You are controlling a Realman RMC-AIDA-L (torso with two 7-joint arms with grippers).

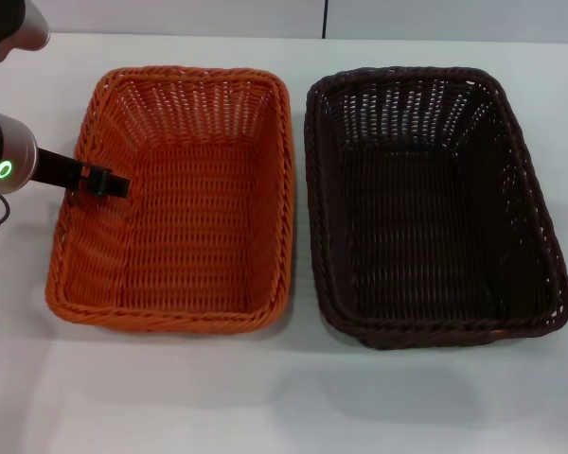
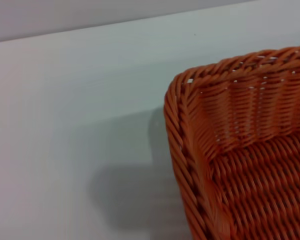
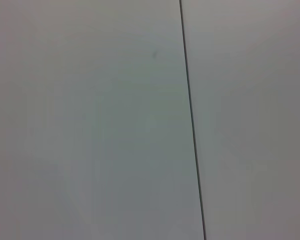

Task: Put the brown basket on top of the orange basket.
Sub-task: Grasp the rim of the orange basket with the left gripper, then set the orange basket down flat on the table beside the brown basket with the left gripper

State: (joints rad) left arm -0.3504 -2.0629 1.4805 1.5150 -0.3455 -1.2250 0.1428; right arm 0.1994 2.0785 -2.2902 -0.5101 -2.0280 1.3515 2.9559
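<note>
The orange basket stands empty on the left of the white table. The brown basket stands empty beside it on the right, with a narrow gap between their rims. My left gripper reaches in from the left and sits over the orange basket's left rim, just inside the wall. The left wrist view shows one corner of the orange basket and bare table beside it. My right gripper shows in no view; the right wrist view holds only a pale surface.
The white table has bare room in front of both baskets and to their left. A dark seam runs across the surface in the right wrist view. The table's far edge lies just behind the baskets.
</note>
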